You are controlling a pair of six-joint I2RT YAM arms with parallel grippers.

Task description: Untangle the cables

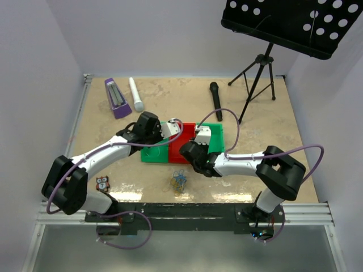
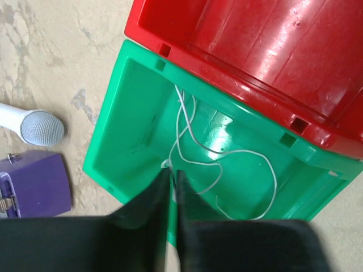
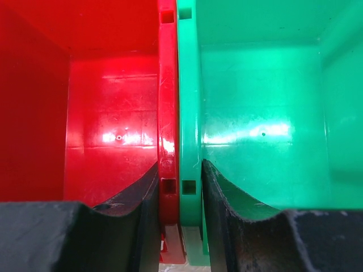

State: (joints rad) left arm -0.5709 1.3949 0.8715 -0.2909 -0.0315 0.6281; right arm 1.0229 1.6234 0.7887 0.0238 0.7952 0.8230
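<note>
Guess we're parking the white cable (image 2: 232,152) in the green bin (image 2: 108,153), left claw (image 2: 172,171) nearly shut at its end, right claw (image 3: 179,165) clamping the bin walls (image 3: 170,113); next, move the left claw toward the back of the table.

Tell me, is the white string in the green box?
In. The white cable lies looped on the floor of the green bin.
</note>
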